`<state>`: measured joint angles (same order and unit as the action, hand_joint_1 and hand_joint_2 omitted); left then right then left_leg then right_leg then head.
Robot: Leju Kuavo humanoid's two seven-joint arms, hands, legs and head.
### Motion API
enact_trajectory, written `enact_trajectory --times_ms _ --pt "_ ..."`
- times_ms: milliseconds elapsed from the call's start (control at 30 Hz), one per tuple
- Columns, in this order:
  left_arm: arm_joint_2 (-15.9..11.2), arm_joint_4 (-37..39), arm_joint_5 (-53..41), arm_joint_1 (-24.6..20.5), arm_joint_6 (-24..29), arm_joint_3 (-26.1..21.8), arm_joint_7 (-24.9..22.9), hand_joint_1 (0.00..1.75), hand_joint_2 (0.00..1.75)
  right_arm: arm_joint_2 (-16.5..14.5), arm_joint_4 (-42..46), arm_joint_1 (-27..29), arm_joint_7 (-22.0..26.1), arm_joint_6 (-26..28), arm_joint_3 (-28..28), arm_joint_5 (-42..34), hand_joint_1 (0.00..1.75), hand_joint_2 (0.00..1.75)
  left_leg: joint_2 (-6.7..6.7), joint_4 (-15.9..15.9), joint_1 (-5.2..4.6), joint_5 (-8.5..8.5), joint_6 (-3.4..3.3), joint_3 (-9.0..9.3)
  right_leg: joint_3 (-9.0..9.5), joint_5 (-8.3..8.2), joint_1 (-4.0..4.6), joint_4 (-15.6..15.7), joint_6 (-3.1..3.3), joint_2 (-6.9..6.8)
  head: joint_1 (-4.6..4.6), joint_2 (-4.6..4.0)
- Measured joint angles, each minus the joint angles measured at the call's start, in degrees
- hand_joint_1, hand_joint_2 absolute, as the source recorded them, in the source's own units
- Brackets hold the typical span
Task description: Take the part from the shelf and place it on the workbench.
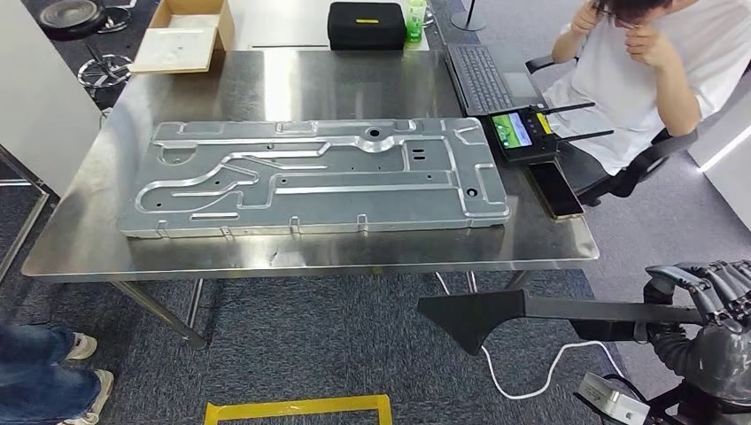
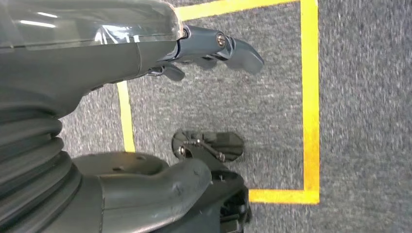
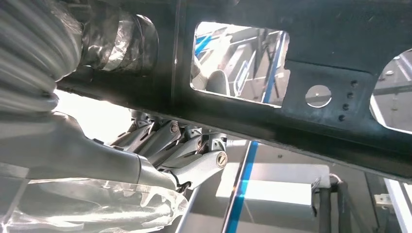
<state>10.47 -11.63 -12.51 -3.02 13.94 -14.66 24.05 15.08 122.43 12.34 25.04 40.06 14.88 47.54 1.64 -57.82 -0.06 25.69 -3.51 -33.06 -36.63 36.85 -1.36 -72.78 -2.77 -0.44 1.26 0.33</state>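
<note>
The part (image 1: pixel 496 314) is a long black metal bracket with a triangular end and several cut-outs. It hangs level below the front right corner of the steel workbench (image 1: pixel 292 257), over the carpet. My right hand (image 1: pixel 717 292) grips its right end at the picture's lower right. In the right wrist view the part (image 3: pixel 316 29) crosses above my right hand (image 3: pixel 180 150), whose fingers (image 3: pixel 194 167) curl against its edge. My left hand (image 2: pixel 160 53) hangs over the carpet with its fingers (image 2: pixel 228 46) apart from the thumb and nothing in it.
A large silver machined plate (image 1: pixel 319 177) covers the middle of the workbench. A controller (image 1: pixel 522 133), phone (image 1: pixel 555 189) and keyboard (image 1: pixel 483 78) lie at its right end, by a seated person (image 1: pixel 638 80). Someone's shoes (image 1: pixel 80 367) stand at lower left. Yellow tape (image 1: pixel 297 409) marks the floor.
</note>
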Motion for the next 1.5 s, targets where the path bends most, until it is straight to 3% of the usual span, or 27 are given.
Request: enact_trajectory --times_ms 33,67,100,167,233,300,367,433,467,533,567,600,667,733,800,867,933,1000,1033,1067,1100,1133,1200,1267,1367,1433,1500 --pt "0.0 0.0 0.0 0.0 0.0 -0.1 0.0 0.00 1.75 0.0 -0.1 0.0 0.0 0.0 0.0 0.0 1.75 1.75 0.78 -0.1 -0.07 0.02 -0.01 0.01 -0.57 -0.77 0.01 -0.4 0.06 0.09 0.01 0.00" --pt "0.0 0.0 0.0 0.0 0.0 -0.2 0.0 0.00 1.75 0.0 -0.2 0.0 0.0 0.0 0.0 0.0 1.75 1.75 1.59 -0.2 -0.10 0.06 0.01 0.06 -0.14 -2.56 0.02 1.2 0.18 0.22 0.00 0.00" --pt "0.0 0.0 0.0 0.0 0.0 -0.2 0.0 0.00 1.75 0.0 -0.2 0.0 0.0 0.0 0.0 0.0 1.75 1.75 2.40 -0.4 -0.10 0.13 0.06 0.12 1.15 -5.01 0.01 4.6 0.35 0.61 0.00 0.00" --pt "0.0 0.0 0.0 0.0 0.0 -0.3 0.1 0.00 1.75 0.0 -0.3 0.0 0.0 0.0 0.0 0.0 1.75 1.75 3.88 -0.7 -0.13 0.24 0.33 0.04 3.91 -8.12 -0.04 11.3 0.83 2.98 0.01 0.00" --pt "0.1 0.0 0.0 -0.1 0.0 -0.3 0.1 0.00 1.75 0.0 -0.4 0.0 0.0 0.0 0.1 0.0 1.75 1.75 5.12 -0.8 0.00 0.14 0.92 -0.46 4.84 -8.45 0.07 13.9 1.19 4.49 0.00 0.00" --pt "0.1 0.0 0.0 0.0 0.0 -0.4 0.2 0.00 1.75 0.1 -0.5 0.0 -0.1 0.0 0.2 0.0 1.75 1.75 6.22 -0.7 0.11 -0.08 1.67 -0.87 4.91 -8.61 0.03 14.3 1.57 3.49 -0.01 0.00" --pt "0.2 0.0 0.0 0.2 0.0 -0.6 0.4 0.00 1.75 0.1 -0.5 0.0 -0.2 0.0 0.2 0.0 1.75 1.75 4.52 -2.2 -0.16 1.06 2.33 -1.60 5.30 -8.88 -0.30 15.0 2.25 2.11 0.14 0.00" --pt "0.3 0.0 0.0 0.0 0.0 -0.6 0.5 0.00 1.75 0.1 -0.5 0.1 -0.2 0.0 0.3 0.0 1.75 1.75 0.95 -7.9 -0.18 4.45 2.85 -4.21 5.56 -8.93 -0.28 15.3 2.82 0.54 0.36 0.00" --pt "0.3 0.0 0.0 -0.1 0.0 -0.6 0.5 0.00 1.75 0.1 -0.5 0.2 -0.2 0.0 0.4 0.0 1.75 1.75 -0.18 -11.9 0.01 6.32 3.09 -6.14 5.58 -8.86 -0.17 15.3 3.00 -0.31 0.43 0.00" --pt "0.3 0.0 0.0 -0.1 0.0 -0.7 0.5 0.00 1.75 0.1 -0.6 0.3 -0.2 0.0 0.5 0.0 1.75 1.75 -1.03 -16.6 0.38 7.52 3.46 -8.37 5.68 -8.69 -0.01 15.2 3.06 -1.89 0.42 0.00" --pt "0.3 0.0 0.0 0.0 0.0 -0.7 0.5 0.00 1.75 0.1 -0.6 0.3 -0.2 0.0 0.6 0.0 1.75 1.75 -1.29 -16.0 0.52 6.59 3.56 -8.02 5.80 -8.57 0.01 15.2 3.00 -2.66 0.42 0.00" --pt "0.3 0.0 0.0 0.1 0.0 -0.7 0.5 0.00 1.75 0.1 -0.6 0.3 -0.2 0.0 0.6 0.0 1.75 1.75 -1.76 -13.0 0.60 4.73 3.53 -6.39 6.01 -8.42 0.02 15.2 2.88 -3.34 0.43 0.00" --pt "0.3 0.0 -0.1 0.0 0.0 -0.7 0.6 0.00 1.75 0.1 -0.6 0.3 -0.3 0.0 0.8 0.0 1.75 1.75 -4.09 -4.9 0.35 1.53 2.98 -2.06 6.43 -7.98 0.20 15.0 2.41 -4.44 0.43 0.00" --pt "0.3 0.0 -0.1 -0.1 -0.2 -0.7 0.8 0.00 1.75 0.1 -0.6 0.3 -0.3 0.0 1.0 0.0 1.75 1.75 -5.54 -0.9 -0.06 0.65 2.26 -0.06 6.68 -7.67 0.48 14.9 1.82 -5.31 0.38 0.00" --pt "0.3 0.0 -0.2 0.1 -0.8 -0.7 1.1 0.00 1.75 0.1 -0.7 0.3 -0.3 0.0 1.1 0.1 1.75 1.75 -4.76 -0.5 -0.16 0.54 1.63 -0.10 6.85 -7.60 0.53 15.0 1.29 -6.03 0.34 0.00" --pt "0.3 0.0 -0.3 0.2 -1.3 -0.8 1.4 0.00 1.75 0.1 -0.7 0.3 -0.2 0.0 1.1 0.1 1.75 1.75 -4.12 0.2 0.03 0.22 0.91 0.11 6.53 -6.67 0.23 13.9 0.75 -4.29 0.33 0.00" --pt "0.3 0.0 -0.5 0.1 -1.7 -0.8 1.9 0.00 1.75 0.1 -0.8 0.5 -0.2 0.0 1.2 0.2 1.75 1.75 -3.61 0.6 0.20 0.06 0.31 0.27 4.03 -3.78 -0.04 8.7 0.35 -1.24 0.30 0.00" --pt "0.3 0.0 -0.8 0.0 -1.8 -0.8 2.2 0.00 1.75 0.1 -1.0 0.8 -0.2 0.0 1.3 0.2 1.75 1.75 -3.06 0.6 0.12 0.17 0.00 0.29 -0.02 -1.04 -0.08 1.4 0.10 -0.11 0.30 0.00" --pt "0.3 0.0 -0.9 0.0 -1.9 -0.8 2.3 0.00 1.75 0.1 -1.0 1.0 -0.2 0.0 1.4 0.2 1.75 1.75 -2.73 0.5 0.08 0.27 -0.03 0.41 -1.32 -1.13 -0.09 -0.4 0.00 -0.04 0.31 0.00" --pt "0.3 0.0 -0.9 0.0 -1.9 -0.8 2.3 0.00 1.75 0.1 -1.1 1.1 -0.2 0.0 1.4 0.2 1.75 1.75 -2.41 0.5 0.08 0.41 0.01 0.59 -1.49 -2.50 -0.10 0.0 -0.03 -0.04 0.30 0.00" --pt "0.3 0.0 -0.9 0.0 -1.9 -0.8 2.3 0.00 1.75 0.1 -1.1 1.1 -0.2 0.0 1.4 0.2 1.75 1.75 -2.09 0.4 0.11 0.58 0.13 0.83 -0.62 -4.73 -0.12 2.6 -0.02 -0.04 0.30 0.00" --pt "0.3 0.0 -0.9 0.1 -1.9 -0.8 2.3 0.00 1.75 0.1 -1.1 1.1 -0.2 0.0 1.4 0.2 1.75 1.75 -1.82 0.2 0.14 0.81 0.30 1.07 0.92 -7.14 -0.15 6.5 0.07 -0.02 0.29 0.00" --pt "0.3 0.0 -1.0 0.0 -1.9 -0.8 2.3 0.00 1.75 0.1 -1.1 1.1 -0.2 0.0 1.5 0.2 1.75 1.75 -1.39 -0.2 -0.03 1.29 0.83 1.22 3.52 -9.37 0.03 12.5 0.46 0.07 0.30 0.00" --pt "0.3 0.0 -1.0 -0.1 -1.8 -0.8 2.4 0.00 1.75 0.1 -1.1 1.2 -0.1 0.0 1.6 0.2 1.75 1.75 -1.19 -0.3 -0.19 1.52 1.47 1.16 4.09 -9.10 0.33 14.0 1.07 0.18 0.32 0.00" --pt "0.3 0.0 -1.1 -0.1 -1.8 -0.9 2.4 0.00 1.75 0.1 -1.1 1.2 -0.1 0.0 1.6 0.2 1.75 1.75 -1.22 -1.3 -0.10 2.22 2.42 0.91 4.37 -9.05 0.02 14.4 2.31 0.21 0.34 0.00" --pt "0.3 0.0 -1.3 -0.1 -1.8 -0.9 2.4 0.00 1.75 0.1 -1.1 1.2 -0.1 -0.1 1.7 0.1 1.75 1.75 -1.29 -6.6 0.10 4.47 2.91 -1.80 4.88 -8.50 -0.06 14.7 3.10 0.16 0.35 0.00" --pt "0.3 0.0 -1.6 0.0 -1.9 -0.9 2.5 0.00 1.75 0.4 -1.3 1.1 -0.3 -0.5 2.1 -0.4 1.75 1.75 -1.32 -14.7 0.26 6.88 3.19 -6.39 5.55 -7.64 0.09 14.7 3.45 0.13 0.35 0.00"
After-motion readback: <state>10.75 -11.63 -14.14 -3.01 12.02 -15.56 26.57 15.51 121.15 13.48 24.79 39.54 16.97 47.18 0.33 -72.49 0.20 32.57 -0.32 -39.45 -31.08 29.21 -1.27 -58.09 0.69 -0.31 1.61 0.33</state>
